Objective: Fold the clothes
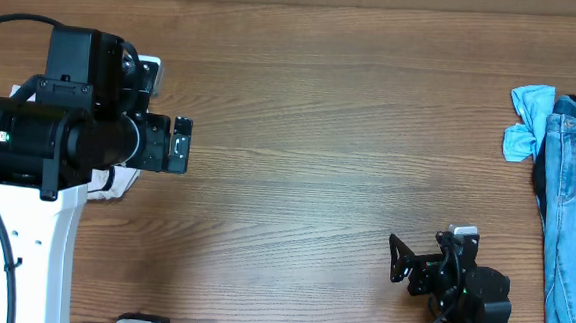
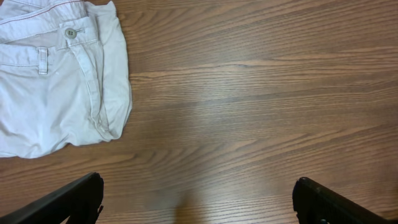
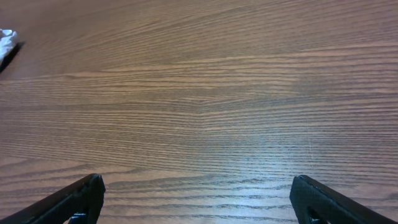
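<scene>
Your bench [image 1: 320, 133] was mostly bare wood, so nothing on it would stop cloth from sliding. The left arm [image 1: 49, 137] hung over the shorts [image 2: 56, 93] and hid nearly all of them from overhead. Trusting that view, you could misjudge their outline. The jeans [image 1: 571, 199] at the far edge could draw the right claw [image 3: 196, 202] to the wrong garment. The shorts lay folded and fairly flat ahead of the left claw [image 2: 199, 202], off to one side and apart from it. Both claws stood wide and empty, and the right one faced bare wood, well away. A pinch near the button [image 2: 70, 32] might catch one layer only and drag the shorts.
</scene>
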Controlling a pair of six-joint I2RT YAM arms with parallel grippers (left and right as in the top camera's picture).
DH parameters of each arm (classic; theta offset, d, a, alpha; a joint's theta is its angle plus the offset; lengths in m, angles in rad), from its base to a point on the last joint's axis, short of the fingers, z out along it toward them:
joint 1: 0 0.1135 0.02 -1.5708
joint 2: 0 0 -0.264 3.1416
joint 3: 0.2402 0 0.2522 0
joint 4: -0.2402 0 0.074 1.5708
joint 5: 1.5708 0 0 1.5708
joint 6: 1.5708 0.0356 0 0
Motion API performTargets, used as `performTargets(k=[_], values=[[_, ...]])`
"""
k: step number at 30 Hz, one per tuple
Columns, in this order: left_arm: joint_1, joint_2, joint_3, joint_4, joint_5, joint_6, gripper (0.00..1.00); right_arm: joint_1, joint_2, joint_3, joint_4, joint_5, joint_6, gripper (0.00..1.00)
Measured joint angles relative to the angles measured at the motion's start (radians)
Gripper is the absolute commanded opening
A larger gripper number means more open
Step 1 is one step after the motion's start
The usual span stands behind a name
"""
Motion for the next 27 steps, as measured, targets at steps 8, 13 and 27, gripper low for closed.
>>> performTargets(k=[8, 13, 27], values=[[0.0, 0.0, 0.0, 0.0, 0.0, 0.0, 1.0, 0.0, 0.0, 0.0, 0.0, 0.0, 0.0, 1.0], [-0.003, -0.001, 0.0, -0.014, -0.008, 0.0, 1.0, 0.0, 0.0, 0.0, 0.0, 0.0, 0.0, 1.0], [-0.039, -0.48, -0.66, 0.736, 0.068, 0.056, 1.0, 0.0, 0.0, 0.0, 0.005, 0.0, 0.0, 1.0]])
